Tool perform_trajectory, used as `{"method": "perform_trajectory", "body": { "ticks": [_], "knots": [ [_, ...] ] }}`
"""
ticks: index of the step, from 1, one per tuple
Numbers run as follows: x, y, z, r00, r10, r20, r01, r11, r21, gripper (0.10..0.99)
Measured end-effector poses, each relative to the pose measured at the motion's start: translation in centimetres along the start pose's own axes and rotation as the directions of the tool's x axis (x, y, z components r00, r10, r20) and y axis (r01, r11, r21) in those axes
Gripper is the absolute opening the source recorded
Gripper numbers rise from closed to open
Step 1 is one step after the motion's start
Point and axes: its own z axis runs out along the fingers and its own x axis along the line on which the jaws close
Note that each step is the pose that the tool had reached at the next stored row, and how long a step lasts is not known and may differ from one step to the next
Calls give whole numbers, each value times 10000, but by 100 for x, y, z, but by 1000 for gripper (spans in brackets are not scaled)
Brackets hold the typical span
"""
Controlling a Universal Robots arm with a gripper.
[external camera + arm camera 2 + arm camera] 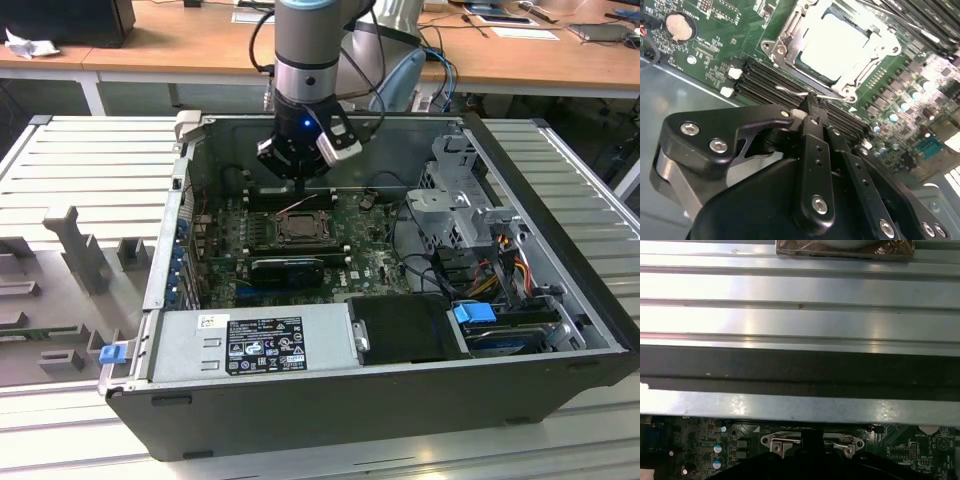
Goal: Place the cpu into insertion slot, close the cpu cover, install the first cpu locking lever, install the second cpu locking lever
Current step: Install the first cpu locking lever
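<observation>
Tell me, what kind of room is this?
Probably a robotics lab or workshop. An open computer case lies on a ribbed metal table, a robot arm reaches into it with its pincer above the green motherboard, and wooden desks stand behind.

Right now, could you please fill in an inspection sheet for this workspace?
Surface: ribbed metal table carrying an open computer case.
Job's things: cpu seated in the insertion slot; cpu cover lies closed around it; a thin wire lever runs beside the socket.
Clutter: grey fixtures at the exterior view's left.
End effector: shut, tips at the lever.
Cables: coloured bundle near the drive cage.
Surroundings: wooden desks behind.
</observation>
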Motion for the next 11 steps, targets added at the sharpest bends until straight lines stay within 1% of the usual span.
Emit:
{"method": "perform_trajectory", "body": {
  "ticks": [3,5,11],
  "knots": [
    [-16,-1,35,10000,-24,-1,24,10000,0,106],
    [-25,8,78,10000,-47,-3,47,10000,1,106],
    [-46,13,121,9999,-132,-10,132,9999,1,106]
  ]
}}
